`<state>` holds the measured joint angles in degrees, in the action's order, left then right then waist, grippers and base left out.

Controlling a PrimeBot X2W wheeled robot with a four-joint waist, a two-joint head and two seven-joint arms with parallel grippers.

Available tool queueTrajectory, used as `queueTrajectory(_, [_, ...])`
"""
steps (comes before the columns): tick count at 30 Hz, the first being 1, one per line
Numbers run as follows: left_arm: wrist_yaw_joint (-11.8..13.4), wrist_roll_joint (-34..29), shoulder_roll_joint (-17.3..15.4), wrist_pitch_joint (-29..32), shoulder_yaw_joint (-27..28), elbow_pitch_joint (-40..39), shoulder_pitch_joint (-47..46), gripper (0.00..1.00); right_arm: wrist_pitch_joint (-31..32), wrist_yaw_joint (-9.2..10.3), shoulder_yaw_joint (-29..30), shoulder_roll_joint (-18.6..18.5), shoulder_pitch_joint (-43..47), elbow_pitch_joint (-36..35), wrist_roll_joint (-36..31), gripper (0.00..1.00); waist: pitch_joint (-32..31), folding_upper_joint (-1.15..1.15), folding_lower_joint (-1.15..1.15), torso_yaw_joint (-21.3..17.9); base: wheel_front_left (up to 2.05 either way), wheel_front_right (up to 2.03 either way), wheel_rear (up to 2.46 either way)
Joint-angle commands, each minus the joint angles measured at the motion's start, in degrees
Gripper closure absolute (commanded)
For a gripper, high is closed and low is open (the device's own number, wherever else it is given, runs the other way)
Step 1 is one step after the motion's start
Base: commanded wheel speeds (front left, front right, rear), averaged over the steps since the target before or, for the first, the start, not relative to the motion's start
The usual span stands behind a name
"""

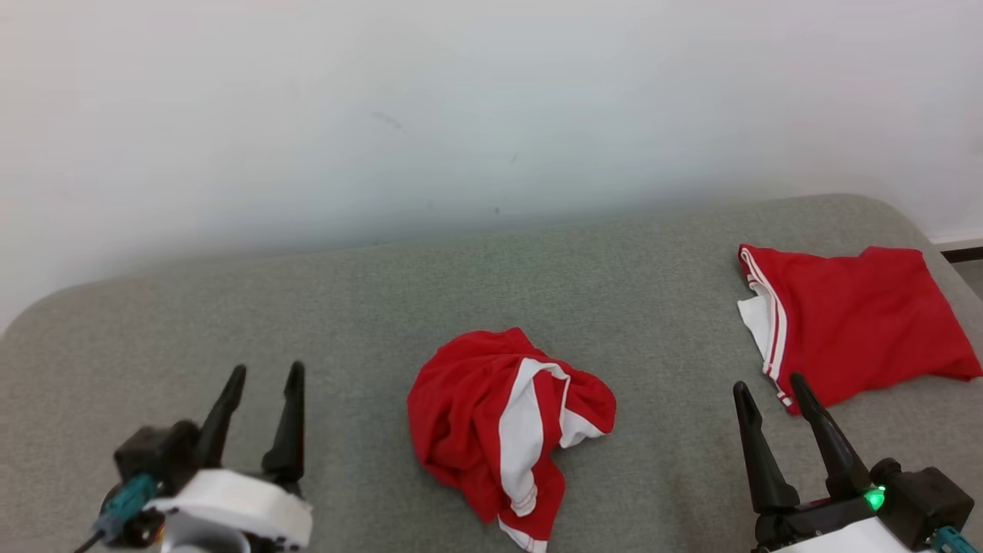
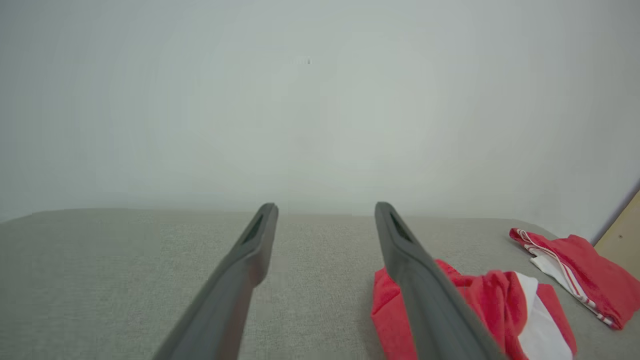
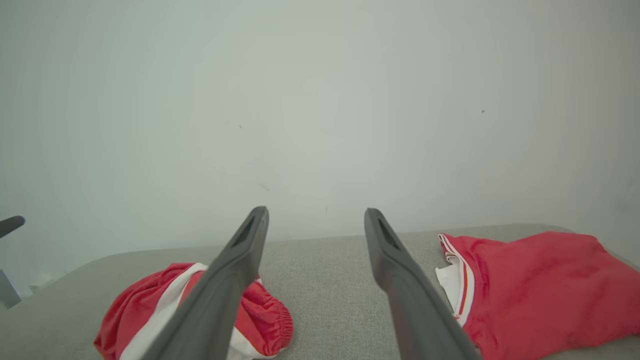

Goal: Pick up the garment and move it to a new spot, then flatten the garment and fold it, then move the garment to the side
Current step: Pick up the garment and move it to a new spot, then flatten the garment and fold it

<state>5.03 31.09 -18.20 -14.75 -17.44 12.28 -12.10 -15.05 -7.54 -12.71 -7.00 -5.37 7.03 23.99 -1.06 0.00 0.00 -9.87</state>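
Left claw [image 1: 267,369]: fingers spread, nothing between them, at lower left over the grey padded surface [image 1: 345,307]
Right claw [image 1: 768,382]: fingers spread, empty, at lower right, tips just beside the near corner of the folded red garment [image 1: 852,322]
Crumpled garment [image 1: 499,430]: red with a white panel, heaped mid-surface, touched by neither claw
Bearing: heap lies to the right of the left claw and to the left of the right claw, between the two
Long axis: roughly near-to-far from the robot, white stripe running along it
Nearer arm: judged about equal, left claw marginally closer
Step in hand: judged pick-up; either claw must travel inward
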Motion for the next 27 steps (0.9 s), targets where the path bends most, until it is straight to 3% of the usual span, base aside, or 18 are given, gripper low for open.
queueTrajectory(1, [0.3, -0.9, -0.3, -0.3, 0.3, -0.3, 1.6, 0.00, -0.1, 0.12, 0.2, -0.4, 1.1, -0.2, -0.8, 0.00, -0.2, 0.00, 0.00, 0.4, 0.00, 0.00, 0.00])
queueTrajectory(8, [1.6, -2.7, 2.8, -0.4, 4.6, -5.1, 8.1, 0.00, -0.1, 0.11, 4.2, -0.3, 3.6, -1.0, -2.3, 0.00, -0.4, 0.00, 0.00, 2.3, 0.00, 0.00, 0.00])
queueTrajectory(18, [-2.9, -8.7, 9.3, -0.4, 10.5, -6.3, 10.9, 0.00, -0.1, 0.12, 5.5, 1.0, 3.9, -1.4, -3.4, 0.00, 0.2, 0.00, 0.00, 2.3, 0.00, 0.00, 0.00])
queueTrajectory(27, [-5.9, -12.7, 12.5, -0.4, 14.1, -5.8, 11.3, 0.00, -0.1, 0.12, 4.7, 1.0, 2.6, -1.0, -3.7, 0.00, 0.5, 0.00, 0.00, 1.5, 0.00, 0.00, 0.00])
